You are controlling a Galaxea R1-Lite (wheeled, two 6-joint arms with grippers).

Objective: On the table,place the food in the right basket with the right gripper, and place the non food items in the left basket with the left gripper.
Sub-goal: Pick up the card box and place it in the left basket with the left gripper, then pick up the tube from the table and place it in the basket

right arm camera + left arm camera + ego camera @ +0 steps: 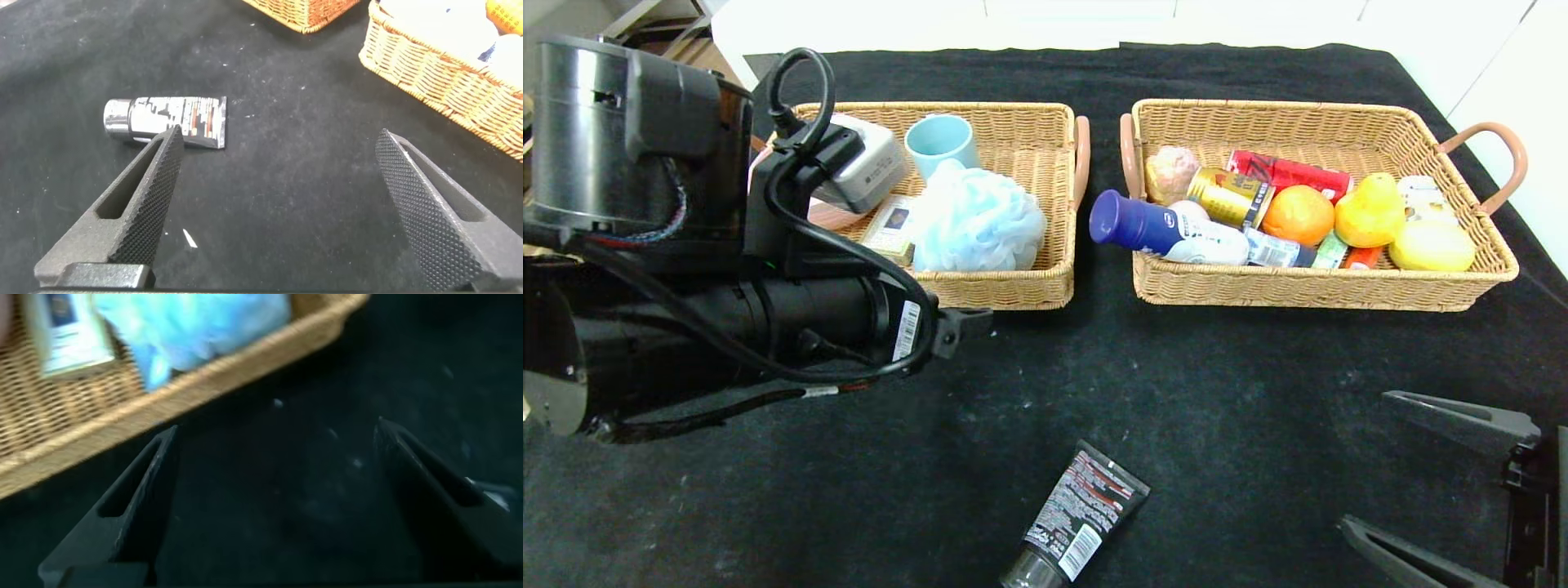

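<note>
1. The left hand (274, 498) hangs over the black counter (1176, 392), just in front of the near wall of the left basket (1013, 290). Its two fingers are spread wide apart with nothing between them but bare cloth.
2. From the head view, the left arm's bulky black body covers the left end of that basket.
3. In the left basket lie a small card box with a blue centre (892, 224), a pale blue bath puff (976, 219), a light blue cup (941, 140) and a grey-white boxy item (872, 169). A sliver of a pink bowl (832, 216) shows beneath the arm.
4. The right hand (282, 196) hovers over the near right corner of the counter, fingers fully apart and empty.
5. The black tube (1078, 516) lies flat on the counter near the front edge, well apart from both baskets, between the two hands. It is nearer the right one.
6. The right basket (1323, 290) holds an orange (1297, 214), a yellow pear-shaped fruit (1372, 212), a second yellow fruit (1431, 245), a gold can (1229, 196) and a red can (1286, 173).
7. A white bottle with a dark blue cap (1168, 230) lies on its side in the right basket, its cap poking out over the left wall.
</note>
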